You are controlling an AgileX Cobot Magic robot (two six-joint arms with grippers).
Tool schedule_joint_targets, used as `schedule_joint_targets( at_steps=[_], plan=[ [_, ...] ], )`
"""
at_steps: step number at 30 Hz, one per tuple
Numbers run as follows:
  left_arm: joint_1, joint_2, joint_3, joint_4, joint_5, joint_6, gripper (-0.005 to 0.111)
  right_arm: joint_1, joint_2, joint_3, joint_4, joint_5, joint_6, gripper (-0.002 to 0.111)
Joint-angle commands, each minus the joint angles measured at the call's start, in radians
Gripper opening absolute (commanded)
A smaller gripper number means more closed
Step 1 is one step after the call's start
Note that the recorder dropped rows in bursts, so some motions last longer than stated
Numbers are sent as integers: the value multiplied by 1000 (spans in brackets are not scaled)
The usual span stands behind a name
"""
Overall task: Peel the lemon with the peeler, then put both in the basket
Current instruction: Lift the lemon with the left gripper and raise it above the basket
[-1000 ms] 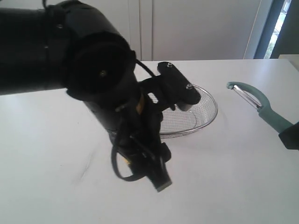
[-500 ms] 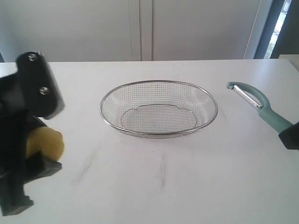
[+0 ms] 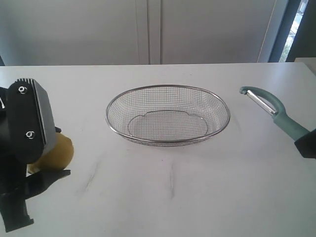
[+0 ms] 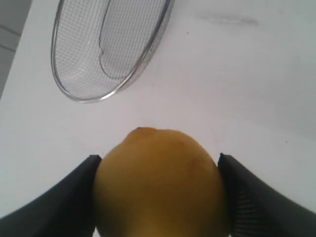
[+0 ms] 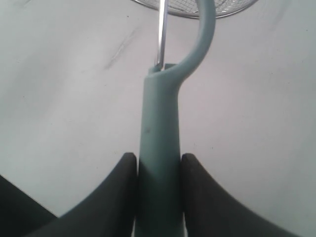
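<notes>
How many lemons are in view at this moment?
1. The lemon is clamped in the left gripper at the left of the exterior view, beside the basket, which holds none. Nothing suggests a hidden one.

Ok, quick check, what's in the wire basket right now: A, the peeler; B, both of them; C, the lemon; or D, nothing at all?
D: the basket shows only bare mesh, while the lemon sits clamped in the left tool off to its side and the peeler is gripped by the right tool on the other side.
</notes>
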Motion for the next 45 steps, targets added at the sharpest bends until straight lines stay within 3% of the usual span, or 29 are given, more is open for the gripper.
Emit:
schedule_joint_targets(
  at_steps=[1,19,33,45],
  plan=[
    [2,-7,33,6,-109,-5,0,-11,-8,1,7,-4,-2,0],
    [2,-4,44,9,-244,-1,0,-11,-8,1,-4,-12,-1,0],
    [2,188,38,-2,-310,-68,0,-11,-8,1,146,-338,20,0],
    [52,189,-49,-97,-187,-136,0,-11,-8,1,177,-430,24,0]
  ],
)
